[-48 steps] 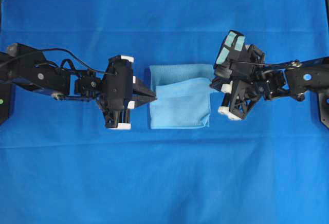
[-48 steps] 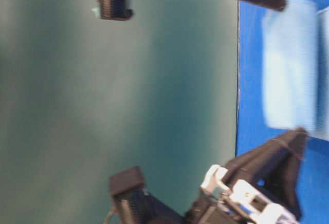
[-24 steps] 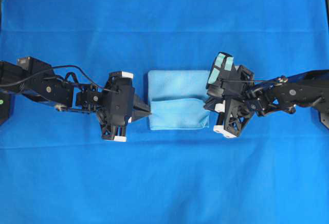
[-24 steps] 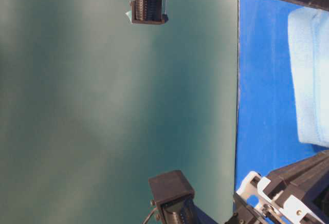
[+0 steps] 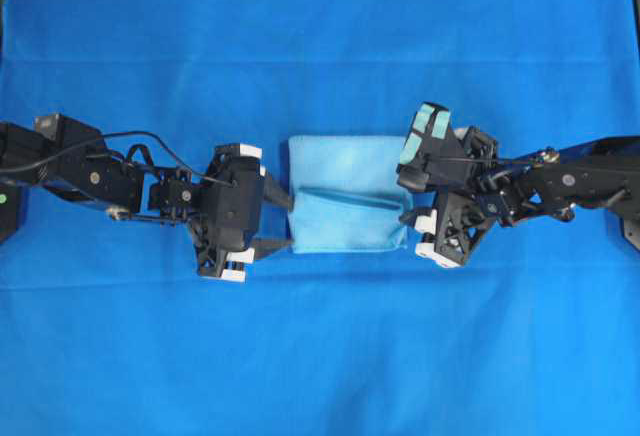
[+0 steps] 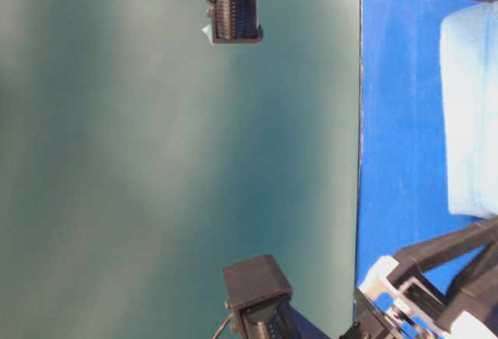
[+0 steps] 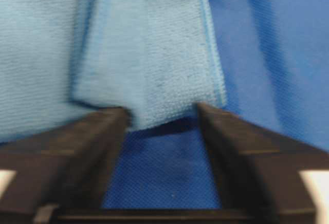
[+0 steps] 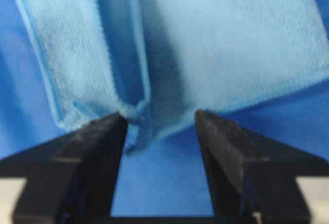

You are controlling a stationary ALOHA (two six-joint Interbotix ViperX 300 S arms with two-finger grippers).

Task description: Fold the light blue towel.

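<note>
At the table's middle, overhead, the towel (image 5: 347, 193) is lying folded between both arms. In the wrist views, left end effector (image 7: 160, 112) and right end effector (image 8: 158, 117) are gaping, holding nothing; retreating fingers could be snagging the fold.

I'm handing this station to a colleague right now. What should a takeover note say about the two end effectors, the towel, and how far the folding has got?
Left end effector: open, jaws either side of the towel's left edge, not gripping.
Right end effector: open, jaws either side of the right edge, not gripping.
Towel: lying folded in a compact rectangle on the blue backdrop, between the arms; a ridge of loose fabric runs across its middle.
Done: a fold is laid and let go.
Left: probably back both arms off; flatten the ridge or fold again if wanted.
</note>
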